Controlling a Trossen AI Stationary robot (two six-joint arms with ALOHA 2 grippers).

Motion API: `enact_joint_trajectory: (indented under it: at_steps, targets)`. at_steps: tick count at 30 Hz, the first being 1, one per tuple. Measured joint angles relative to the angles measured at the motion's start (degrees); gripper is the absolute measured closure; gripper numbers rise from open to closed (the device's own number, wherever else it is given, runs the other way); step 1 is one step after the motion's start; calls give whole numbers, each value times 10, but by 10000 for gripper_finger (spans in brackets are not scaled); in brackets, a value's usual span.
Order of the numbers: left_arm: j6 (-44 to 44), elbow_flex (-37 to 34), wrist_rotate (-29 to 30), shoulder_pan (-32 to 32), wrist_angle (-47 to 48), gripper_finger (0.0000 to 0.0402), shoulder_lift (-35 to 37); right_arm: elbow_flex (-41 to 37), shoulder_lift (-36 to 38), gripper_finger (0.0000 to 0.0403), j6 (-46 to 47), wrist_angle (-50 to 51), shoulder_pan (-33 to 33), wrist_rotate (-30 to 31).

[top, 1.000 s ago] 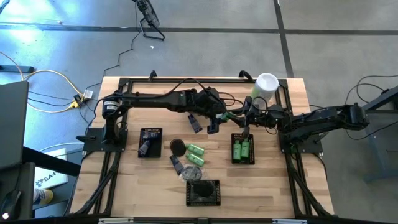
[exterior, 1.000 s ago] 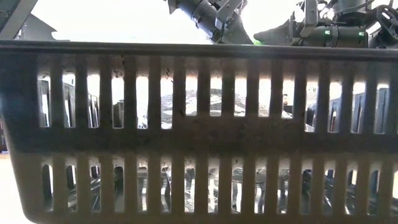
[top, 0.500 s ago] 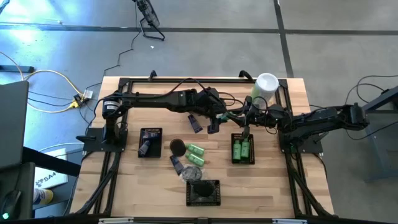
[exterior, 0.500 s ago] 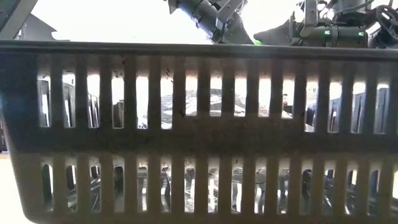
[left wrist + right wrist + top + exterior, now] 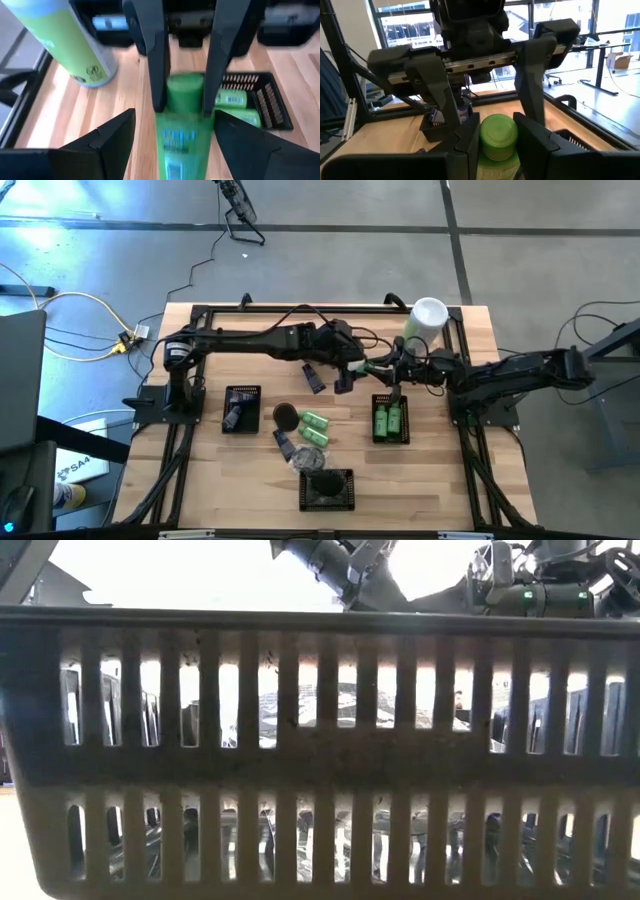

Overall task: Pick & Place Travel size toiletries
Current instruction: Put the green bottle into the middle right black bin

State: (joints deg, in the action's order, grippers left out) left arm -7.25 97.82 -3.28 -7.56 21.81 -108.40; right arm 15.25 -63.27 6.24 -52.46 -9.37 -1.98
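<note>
while right gripper (image 5: pixel 492 137) clamps green tube (image 5: pixel 182 125), left gripper (image 5: pixel 172 142) spread wide.

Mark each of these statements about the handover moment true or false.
1. The right gripper grips a green bottle. True.
2. The left gripper clamps that bottle too. False: in the left wrist view its fingers stand wide of it.
3. The two grippers meet over the table, close to each other. True.
4. The black basket under the right gripper is empty. False: green bottles lie in it.
5. The pale-green canister lies on its side. False: it stands upright at the table's far right corner.
</note>
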Motion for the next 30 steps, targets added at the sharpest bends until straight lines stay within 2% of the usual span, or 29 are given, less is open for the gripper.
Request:
enact_joint_trajectory:
  at_steps: [6, 18, 24, 30]
  targets:
    - [-15, 1, 11, -4, 32, 163, 15, 0, 52, 308, 30, 65, 0, 0]
    - [-43, 1, 15, -27, 70, 204, 57, 0, 211, 308, 180, 340, 0, -2]
    - [-43, 1, 15, -37, 94, 221, 72, 0, 239, 308, 251, 451, 0, -33]
    - [-45, 0, 15, -37, 106, 225, 72, 0, 235, 307, 323, 520, 0, -96]
